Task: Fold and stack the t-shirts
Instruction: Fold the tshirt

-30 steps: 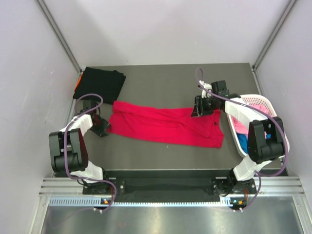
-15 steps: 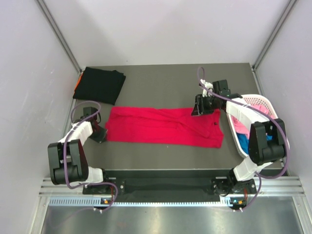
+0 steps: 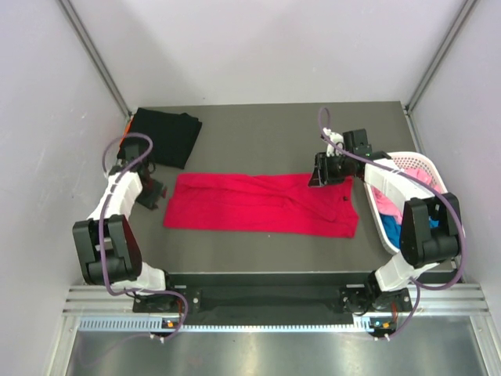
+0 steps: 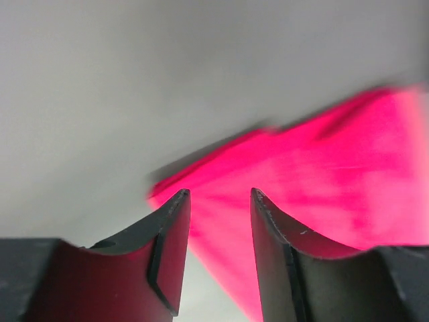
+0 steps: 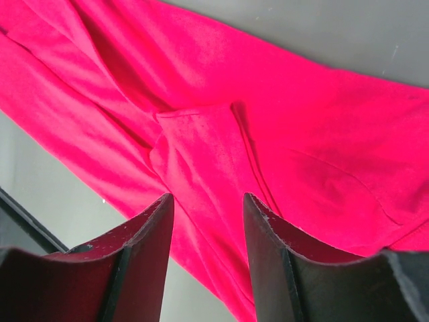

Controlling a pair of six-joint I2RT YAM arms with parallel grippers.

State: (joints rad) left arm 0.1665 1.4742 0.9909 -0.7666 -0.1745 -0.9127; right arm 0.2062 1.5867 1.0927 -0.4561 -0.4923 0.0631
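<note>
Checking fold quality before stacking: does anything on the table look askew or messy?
Nothing is spilled or damaged. The red t-shirt lies flat as a long strip, but a bunched flap creases its right part, so the fold is not clean there. An orange edge pokes out beside the folded black t-shirt.

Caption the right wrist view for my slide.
Open right gripper above a creased bright red cloth t-shirt lying on the grey table.

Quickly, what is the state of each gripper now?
Left gripper: open, holding nothing.
Right gripper: open, empty, above the bright red cloth t-shirt.
</note>
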